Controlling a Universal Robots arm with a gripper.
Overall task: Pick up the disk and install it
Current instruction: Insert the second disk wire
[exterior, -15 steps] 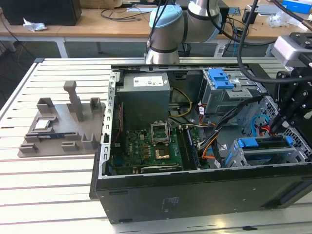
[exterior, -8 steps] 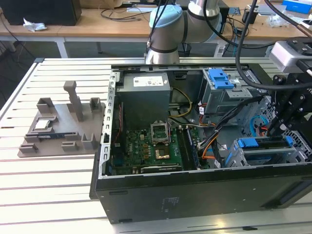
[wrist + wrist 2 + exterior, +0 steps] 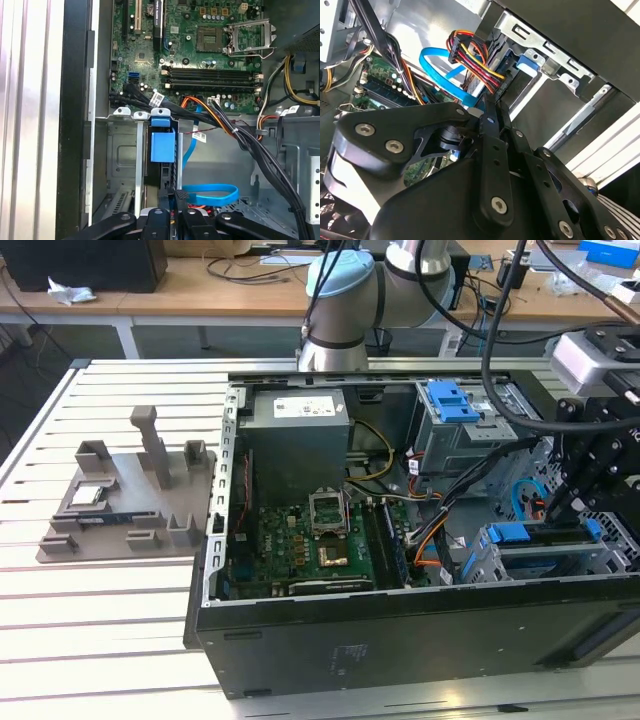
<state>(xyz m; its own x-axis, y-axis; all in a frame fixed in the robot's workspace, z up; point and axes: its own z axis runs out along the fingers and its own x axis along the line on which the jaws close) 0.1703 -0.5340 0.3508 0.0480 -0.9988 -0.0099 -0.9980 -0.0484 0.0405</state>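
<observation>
One gripper (image 3: 170,207) of yours low inside the computer case (image 3: 400,640), fingers closed but empty at the top of the disk (image 3: 163,145), standing edge-up in the drive bay (image 3: 127,150) beside the motherboard (image 3: 200,45).

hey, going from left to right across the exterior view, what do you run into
Grey fixture plate on the slatted table → green motherboard inside the open computer case → bundle of cables → blue-framed disk in the drive cage → black gripper just above it.
</observation>
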